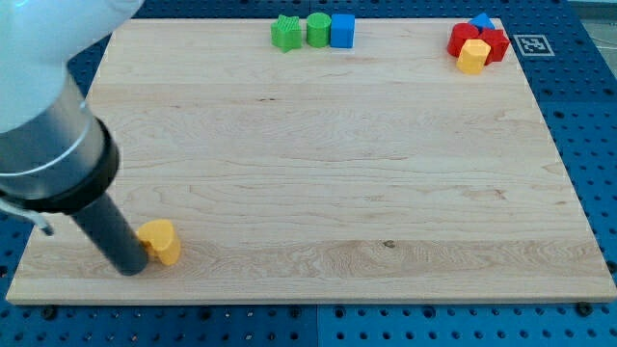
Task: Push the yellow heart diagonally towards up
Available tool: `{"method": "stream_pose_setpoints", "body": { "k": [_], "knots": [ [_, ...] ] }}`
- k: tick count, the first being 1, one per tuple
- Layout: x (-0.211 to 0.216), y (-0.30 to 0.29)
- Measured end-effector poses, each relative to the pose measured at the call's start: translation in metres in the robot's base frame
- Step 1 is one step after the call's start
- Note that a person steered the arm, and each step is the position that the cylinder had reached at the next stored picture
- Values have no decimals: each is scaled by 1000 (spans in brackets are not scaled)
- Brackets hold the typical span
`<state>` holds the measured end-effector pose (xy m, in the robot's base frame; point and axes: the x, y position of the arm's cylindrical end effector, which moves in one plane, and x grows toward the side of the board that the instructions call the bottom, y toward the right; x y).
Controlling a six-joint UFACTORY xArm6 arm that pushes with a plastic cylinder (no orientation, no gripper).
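The yellow heart (160, 240) lies near the view's bottom left corner of the wooden board (328, 164). My tip (132, 268) stands on the board just left of and slightly below the heart, touching or almost touching its left side. The dark rod rises from the tip up and to the left into the grey and white arm, which hides the board's left edge.
At the view's top stand a green star-like block (284, 33), a green cylinder (317, 29) and a blue cube (342, 30) in a row. At the top right cluster red blocks (480, 40), a yellow block (472, 56) and a blue block (482, 21). A marker tag (531, 44) sits beside them.
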<state>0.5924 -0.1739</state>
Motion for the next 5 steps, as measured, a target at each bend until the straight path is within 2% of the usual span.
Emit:
{"method": "stream_pose_setpoints", "body": {
  "k": [2,5],
  "knots": [
    [0,30],
    [-5,22]
  ]
}}
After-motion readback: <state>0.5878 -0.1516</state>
